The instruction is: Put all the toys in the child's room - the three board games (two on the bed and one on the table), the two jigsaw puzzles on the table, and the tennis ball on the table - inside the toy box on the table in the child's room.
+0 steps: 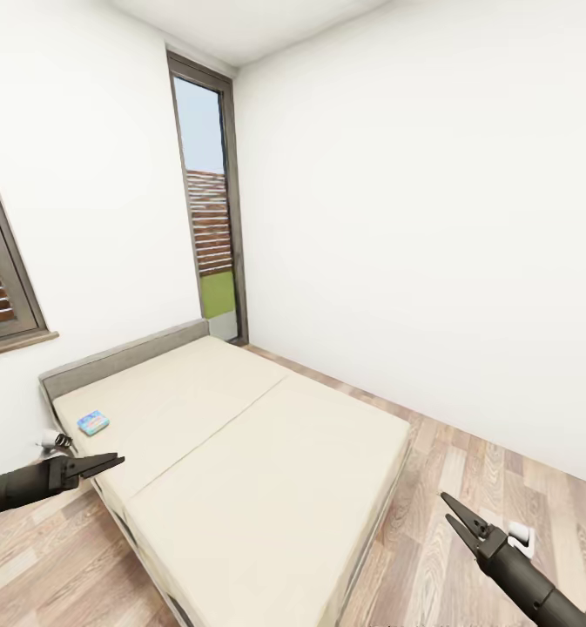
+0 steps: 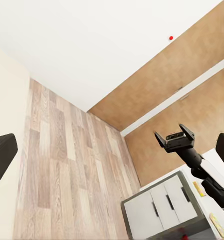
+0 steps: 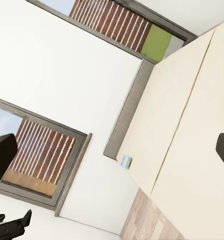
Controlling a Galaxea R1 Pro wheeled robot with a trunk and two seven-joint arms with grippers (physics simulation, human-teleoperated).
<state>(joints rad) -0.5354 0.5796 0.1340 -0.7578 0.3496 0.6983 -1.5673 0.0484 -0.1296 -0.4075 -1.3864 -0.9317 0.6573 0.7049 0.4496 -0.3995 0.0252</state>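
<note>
A small blue board game box (image 1: 93, 423) lies flat near the head of the cream bed (image 1: 266, 470), and it is also seen in the right wrist view (image 3: 125, 161). My left gripper (image 1: 117, 460) hovers open and empty beside the bed's near corner, a short way in front of the box. Over the wood floor past the foot of the bed, my right gripper (image 1: 447, 507) stands open and empty too. The left wrist view catches that right gripper (image 2: 174, 137) with its fingers apart. No second board game or toy box is in sight.
A tall narrow window (image 1: 210, 209) and a shuttered window (image 1: 1, 279) break the white walls. A grey drawer unit (image 2: 161, 207) with small yellow items on its top stands by brown wooden doors. Small white cameras (image 1: 521, 533) (image 1: 53, 441) sit on my wrists at either side of the bed.
</note>
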